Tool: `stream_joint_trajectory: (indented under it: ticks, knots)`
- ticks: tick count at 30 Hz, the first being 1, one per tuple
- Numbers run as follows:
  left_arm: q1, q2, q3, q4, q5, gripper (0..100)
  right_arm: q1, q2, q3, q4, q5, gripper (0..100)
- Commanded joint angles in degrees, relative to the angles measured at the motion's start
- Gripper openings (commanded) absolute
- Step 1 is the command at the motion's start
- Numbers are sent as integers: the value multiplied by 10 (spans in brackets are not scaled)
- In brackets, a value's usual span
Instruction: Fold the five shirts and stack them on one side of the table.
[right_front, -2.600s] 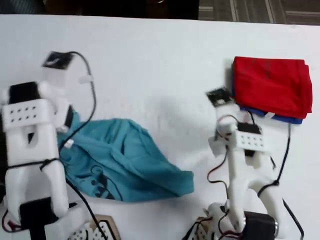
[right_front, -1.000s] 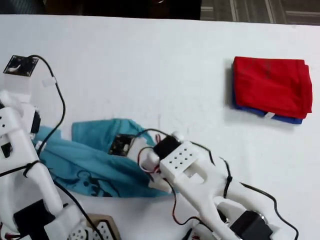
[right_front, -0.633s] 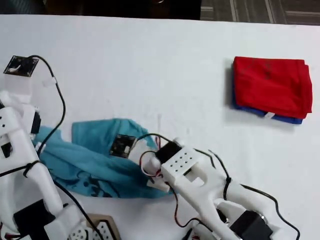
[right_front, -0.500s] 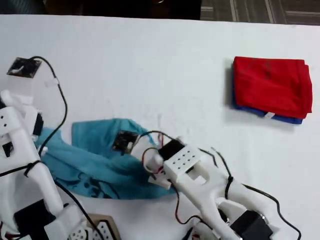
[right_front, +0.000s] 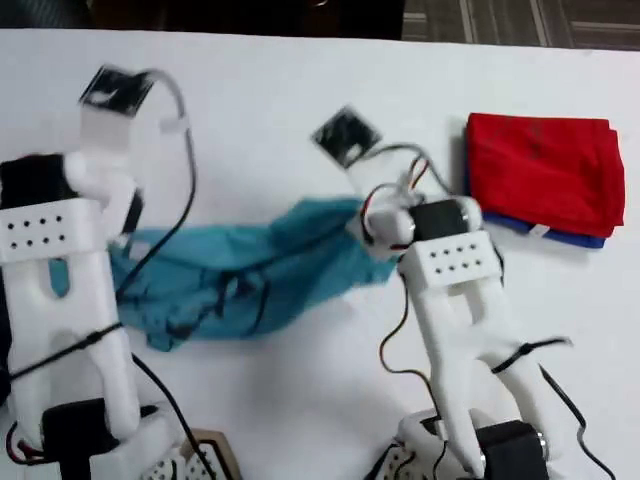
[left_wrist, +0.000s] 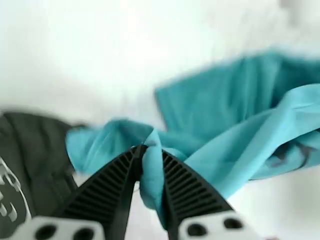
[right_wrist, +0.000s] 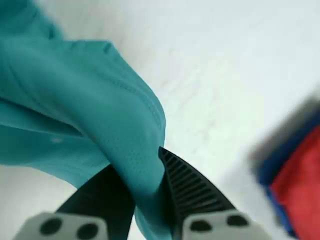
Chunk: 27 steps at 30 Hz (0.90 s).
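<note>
A teal shirt (right_front: 250, 265) hangs stretched between the two arms over the middle of the table. My left gripper (left_wrist: 149, 152) is shut on one bunched end of the teal shirt (left_wrist: 240, 130), on the left side. My right gripper (right_wrist: 145, 165) is shut on the other end of the teal shirt (right_wrist: 90, 115), close to the stack. A folded red shirt (right_front: 545, 172) lies on a folded blue shirt (right_front: 560, 236) at the table's right side. That stack's red shirt (right_wrist: 300, 185) and blue shirt (right_wrist: 285, 150) show blurred beyond the right gripper.
The white table (right_front: 300, 120) stretches wide behind the arms. A dark garment (left_wrist: 30, 160) lies beside the left gripper. Cables (right_front: 185, 160) trail off both arms. A small board (right_front: 215, 455) sits at the front edge.
The right arm swung from the front middle toward the red stack, pulling the teal shirt's end with it. The left arm rose and the shirt is now drawn out long between them.
</note>
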<state>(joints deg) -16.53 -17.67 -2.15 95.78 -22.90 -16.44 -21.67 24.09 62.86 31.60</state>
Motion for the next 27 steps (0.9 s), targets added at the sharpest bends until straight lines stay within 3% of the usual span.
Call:
stream_joint_trajectory:
  ticks: [1, 7, 15, 21, 27]
  knots:
    - [61, -21, -136, 18, 19, 26, 30, 0, -100, -34, 1, 18]
    - [86, -21, -285, 32, 21, 25, 74, 1, -254, -17, 1, 18]
    - [86, -22, -349, 55, 21, 25, 120, 0, -337, 49, 1, 18]
    - [81, -27, -168, 66, 18, 25, 110, -3, -243, 170, 2, 18]
    - [83, -23, 80, 56, 17, 25, 105, -6, -66, 204, 2, 18]
